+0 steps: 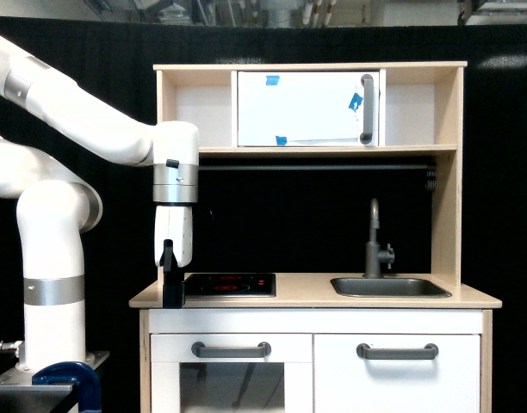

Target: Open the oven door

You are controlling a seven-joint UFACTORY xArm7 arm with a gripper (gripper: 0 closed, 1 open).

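Arm low at the counter, cabinet door shut above.
The gripper (172, 288) hangs over the counter's (315, 297) left end beside the hob (230, 284); whether it is clenched or released cannot be told. The cabinet door (306, 108), with its vertical grey handle (367, 108), sits in the upper shelf, well apart.

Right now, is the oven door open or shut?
Shut: the oven door sits flush in its frame, handle untouched; gripper is down by the counter.
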